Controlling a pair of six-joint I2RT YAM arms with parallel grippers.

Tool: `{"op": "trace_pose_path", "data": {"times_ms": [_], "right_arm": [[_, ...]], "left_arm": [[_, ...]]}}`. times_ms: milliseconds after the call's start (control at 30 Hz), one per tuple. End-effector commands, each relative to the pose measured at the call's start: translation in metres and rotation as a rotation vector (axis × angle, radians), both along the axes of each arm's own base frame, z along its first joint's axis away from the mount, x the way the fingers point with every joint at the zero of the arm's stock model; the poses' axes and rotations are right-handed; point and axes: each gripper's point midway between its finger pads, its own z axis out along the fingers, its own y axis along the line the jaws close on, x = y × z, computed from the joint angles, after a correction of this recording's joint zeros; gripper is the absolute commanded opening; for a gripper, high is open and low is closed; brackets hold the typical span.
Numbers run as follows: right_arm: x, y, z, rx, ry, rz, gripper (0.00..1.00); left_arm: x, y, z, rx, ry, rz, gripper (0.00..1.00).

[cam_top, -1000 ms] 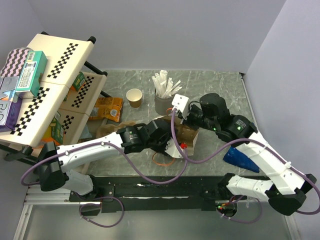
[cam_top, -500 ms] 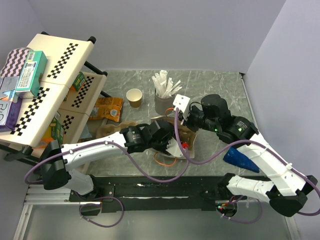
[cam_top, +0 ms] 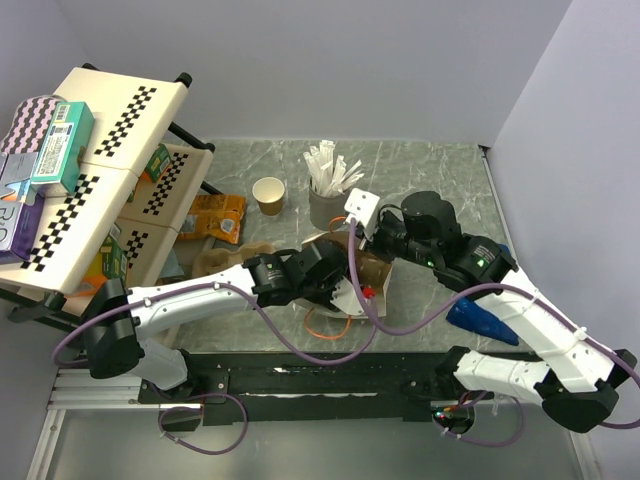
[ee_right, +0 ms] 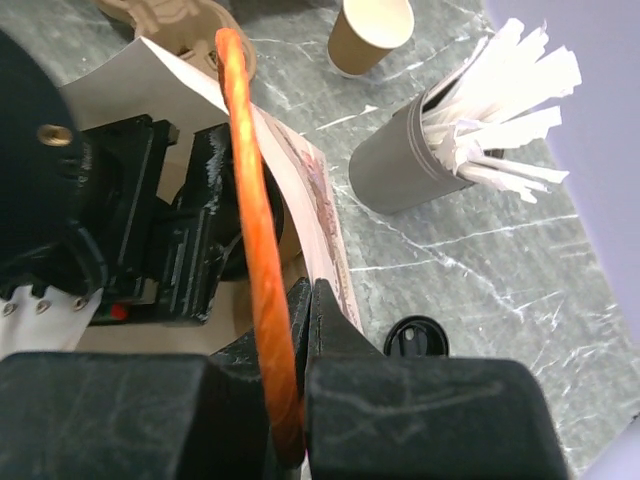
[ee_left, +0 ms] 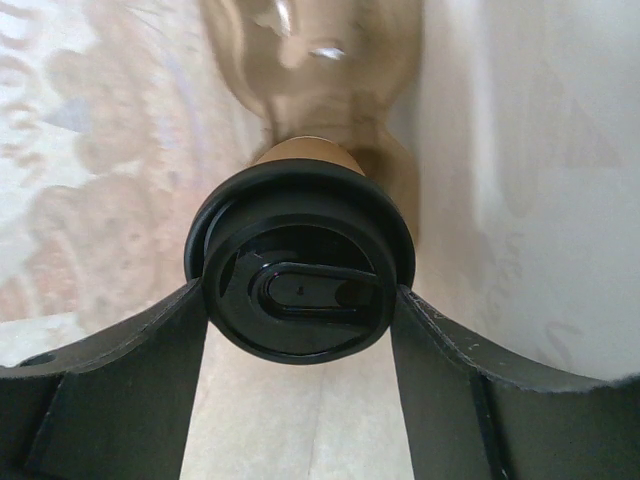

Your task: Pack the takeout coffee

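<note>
While the left gripper [ee_left: 300,305], reaching inside the paper bag [ee_right: 300,190], clasps the lidded coffee cup [ee_left: 298,225] by its black lid between widely spread fingers, the right gripper [ee_right: 305,320] pinches fully closed on the bag's rim beside its orange handle [ee_right: 245,170].

bag walls [ee_left: 520,150] close beside lidded cup [ee_left: 300,285]

A grey-green marbled table [cam_top: 440,170] is enclosed by plain pale lilac-grey walls [cam_top: 330,70] along its far and right edges, with a tilted cream shelf rack [cam_top: 100,140] bearing black-and-white checker strips at its left edge, under even, diffuse lighting.
</note>
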Motion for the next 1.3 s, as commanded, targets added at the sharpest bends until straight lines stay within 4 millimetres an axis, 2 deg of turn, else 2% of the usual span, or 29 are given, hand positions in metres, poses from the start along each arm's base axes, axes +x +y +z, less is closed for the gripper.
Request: {"op": "trace_pose_path", "data": {"times_ms": [0, 400, 700, 867, 1267], "right_arm": [[0.003, 0.004, 0.033, 0.047, -0.131, 0.0, 0.0], [0.008, 0.014, 0.03, 0.039, -0.13, 0.007, 0.0], [-0.001, 0.02, 0.026, 0.064, -0.08, 0.04, 0.0], [-0.003, 0.021, 0.025, 0.079, -0.063, 0.046, 0.0], [0.001, 0.006, 0.005, 0.115, 0.089, -0.017, 0.0]], "left_arm": [[0.008, 0.008, -0.002, 0.004, -0.012, 0.053, 0.01], [0.023, 0.012, -0.007, -0.033, 0.048, 0.135, 0.01], [0.031, 0.007, -0.014, -0.012, 0.052, 0.153, 0.01], [0.035, 0.004, -0.012, -0.028, 0.052, 0.159, 0.01], [0.046, 0.0, -0.014, -0.068, 0.064, 0.165, 0.01]]}}
